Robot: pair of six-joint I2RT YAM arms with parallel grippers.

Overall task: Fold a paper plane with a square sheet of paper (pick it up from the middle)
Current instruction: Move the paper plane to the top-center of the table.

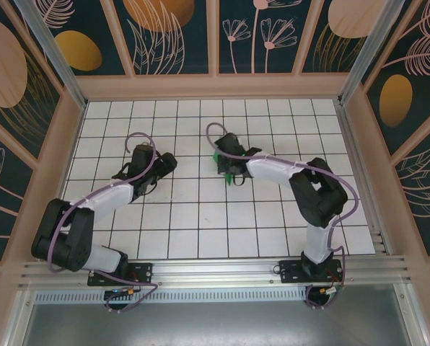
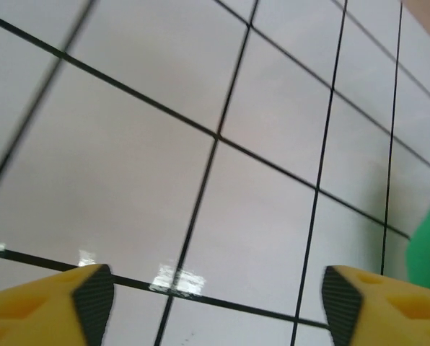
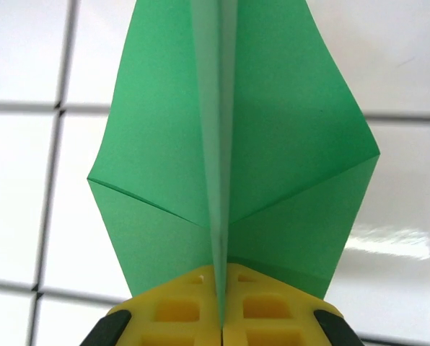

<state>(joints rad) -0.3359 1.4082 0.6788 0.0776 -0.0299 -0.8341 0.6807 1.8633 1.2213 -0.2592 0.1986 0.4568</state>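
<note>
Top external view: floral-panelled walls (image 1: 172, 29) enclose the white gridded table (image 1: 200, 231) (black lines). Near its centre, toward the far edge, the right gripper (image 3: 221, 321) clamps the green paper plane (image 3: 229, 144); the left gripper (image 2: 215, 303) has its jaws wide apart.

overhead; wrist views close, seemingly downward

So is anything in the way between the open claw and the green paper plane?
No, nothing I can see. The left claw is open over bare white table tiles, and the paper plane peeks in at the right edge of its view. The right claw is shut on the plane's middle fold.
</note>
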